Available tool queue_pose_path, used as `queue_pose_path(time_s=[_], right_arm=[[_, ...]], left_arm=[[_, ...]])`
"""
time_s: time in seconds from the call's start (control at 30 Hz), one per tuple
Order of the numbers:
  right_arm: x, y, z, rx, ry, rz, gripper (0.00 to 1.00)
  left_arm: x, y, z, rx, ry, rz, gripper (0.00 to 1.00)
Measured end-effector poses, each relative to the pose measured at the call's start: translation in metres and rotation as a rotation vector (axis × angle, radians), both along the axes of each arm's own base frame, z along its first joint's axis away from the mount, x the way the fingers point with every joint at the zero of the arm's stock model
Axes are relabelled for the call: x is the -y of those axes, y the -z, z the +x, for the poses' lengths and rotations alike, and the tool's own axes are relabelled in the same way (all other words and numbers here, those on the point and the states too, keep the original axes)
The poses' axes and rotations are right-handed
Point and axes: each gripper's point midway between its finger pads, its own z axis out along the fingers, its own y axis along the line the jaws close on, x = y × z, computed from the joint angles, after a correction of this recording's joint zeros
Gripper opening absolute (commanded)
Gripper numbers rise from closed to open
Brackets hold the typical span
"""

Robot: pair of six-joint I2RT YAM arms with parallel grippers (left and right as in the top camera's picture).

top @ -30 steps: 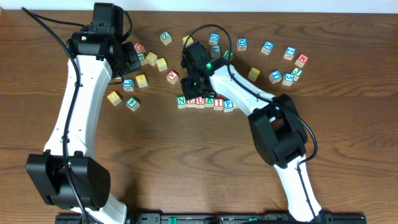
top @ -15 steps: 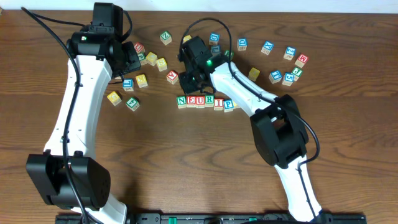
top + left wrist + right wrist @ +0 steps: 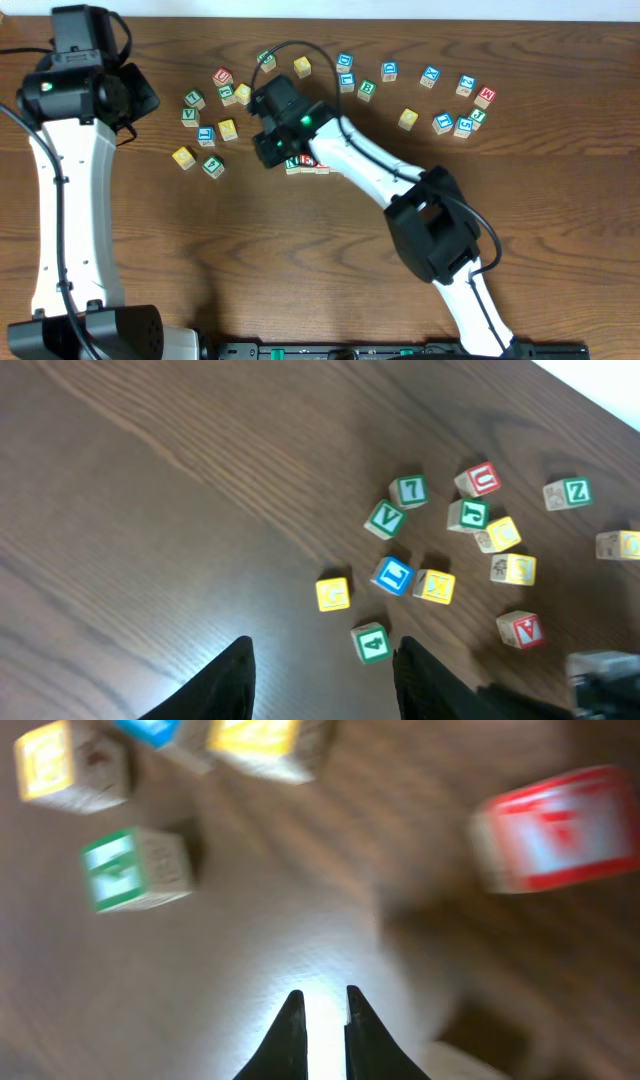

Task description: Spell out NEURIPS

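the right gripper (image 3: 320,1020) has its black fingers almost together, gripping nothing, low over the dark brown wooden table (image 3: 300,260). its white arm (image 3: 370,170) reaches leftward and covers most of the row of light wooden letter cubes (image 3: 293,163). the left gripper (image 3: 325,680) hangs with jaws apart, empty, near the table's far left.

Spare letter cubes (image 3: 207,134) dot the wooden table (image 3: 250,270); a green cube (image 3: 135,870) perhaps reads 4.

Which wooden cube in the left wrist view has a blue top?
The blue-topped wooden cube between two yellow-topped cubes; the others show green, red or yellow.
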Motion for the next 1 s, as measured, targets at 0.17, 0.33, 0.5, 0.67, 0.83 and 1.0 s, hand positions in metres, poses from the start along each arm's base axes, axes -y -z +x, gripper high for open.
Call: queue_pose_path(time_s=[0.17,0.33,0.5,0.67,0.83,1.0], right_arm=[[-0.011,0.002,-0.015,0.003,-0.007,-0.027,0.09],[0.003,0.008,-0.008,0.020,0.083,-0.097,0.08],[0.015,0.010,-0.001,0.039,0.153,-0.145,0.07],[0.022,0.013,0.000,0.041,0.182,-0.172,0.07],[0.029,0.015,-0.001,0.040,0.206,-0.203,0.06],[0.033,0.016,0.000,0.038,0.227,-0.216,0.05]], left_arm=[[-0.002,0.003,-0.002,-0.012,-0.008,-0.002,0.44],[-0.001,0.003,-0.003,-0.014,-0.020,-0.009,0.44],[-0.001,0.004,-0.004,-0.022,-0.023,-0.012,0.44],[-0.001,0.005,-0.005,-0.025,-0.023,-0.013,0.44],[-0.001,0.005,-0.005,-0.025,-0.024,-0.013,0.44],[-0.001,0.005,-0.005,-0.022,-0.032,-0.017,0.45]])
